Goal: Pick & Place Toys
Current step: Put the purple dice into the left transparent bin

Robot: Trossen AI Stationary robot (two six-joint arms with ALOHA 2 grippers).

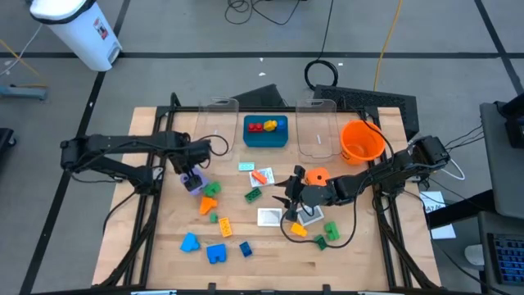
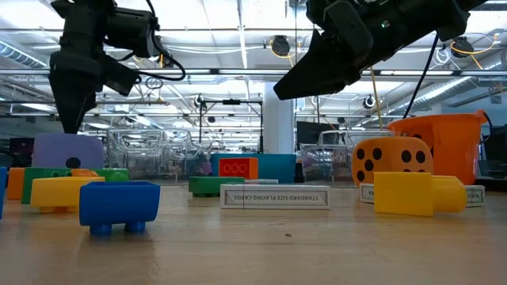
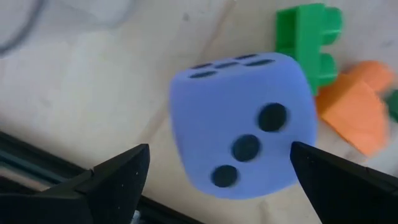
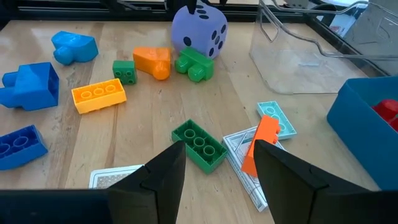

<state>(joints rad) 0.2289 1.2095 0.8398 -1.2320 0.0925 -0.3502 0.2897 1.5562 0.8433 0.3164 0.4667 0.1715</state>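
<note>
A purple die (image 3: 239, 121) with black dots rests on the wooden table at its left, beside a green brick (image 3: 311, 37) and an orange piece (image 3: 360, 112). My left gripper (image 1: 191, 174) hangs open just above the die and points down, one finger over each side, without touching it. My right gripper (image 4: 219, 144) is open and holds nothing. It is raised over mid-table and slants down toward the left, above a green brick (image 4: 199, 144), an orange piece (image 4: 264, 140) and white cards (image 4: 245, 165). An orange die (image 1: 316, 174) sits behind it.
A teal tray (image 1: 266, 139) with red and yellow toys stands at the back between two clear bins (image 1: 219, 115) (image 1: 318, 131). An orange bowl (image 1: 360, 141) is back right. Yellow (image 4: 98, 95) and blue bricks (image 4: 31, 84) lie toward the near left.
</note>
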